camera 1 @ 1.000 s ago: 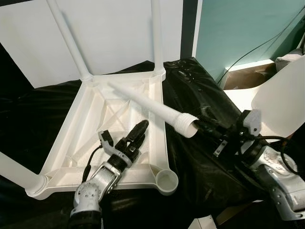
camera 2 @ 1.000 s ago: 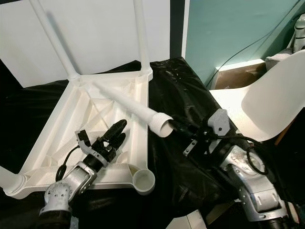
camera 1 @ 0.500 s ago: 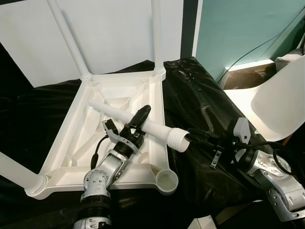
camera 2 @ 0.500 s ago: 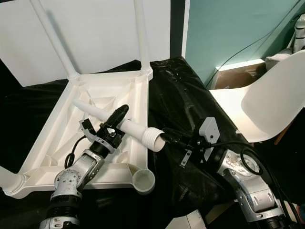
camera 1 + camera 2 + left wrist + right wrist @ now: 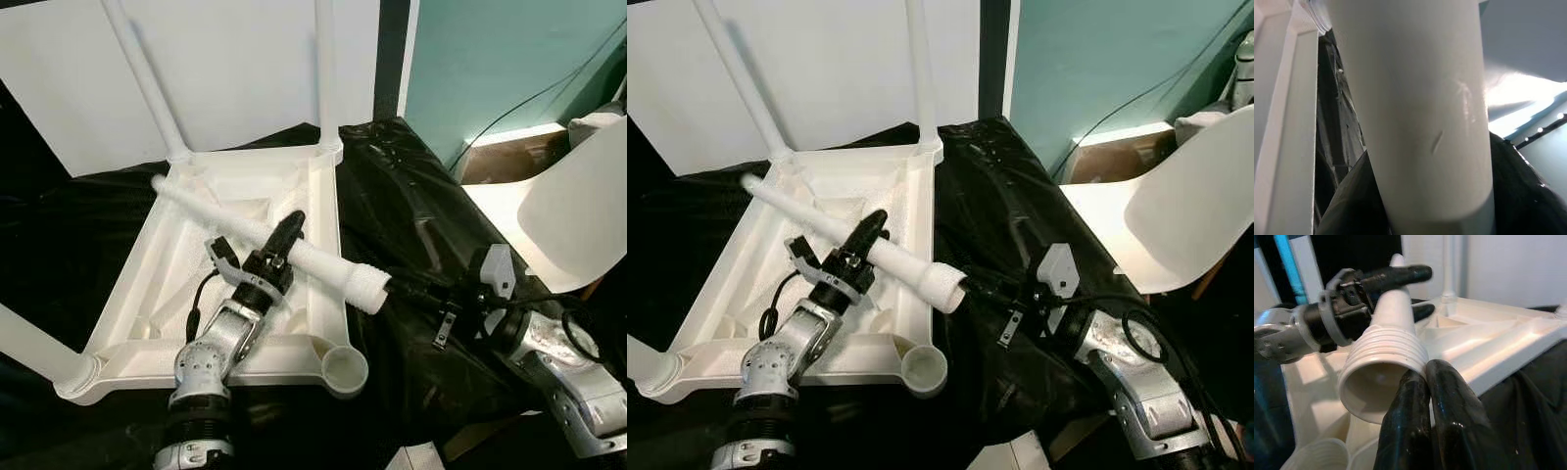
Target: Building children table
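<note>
The white children's table lies upside down on black cloth, with two legs standing at its far corners and one at the near left. Its near right socket is empty. A loose white leg lies slanted across the underside, thin end toward the far left corner. My left gripper is shut around the middle of the leg. My right gripper is shut on the rim of the leg's threaded end, just right of the table's edge.
A white chair stands close on the right, beside my right arm. A white panel leans behind the table. A cardboard box and a cable sit by the teal wall. Black cloth covers the surface.
The loose leg has swung down and left across the table's underside. My left gripper rose and closed around its middle. The right gripper followed, still holding the threaded end.
</note>
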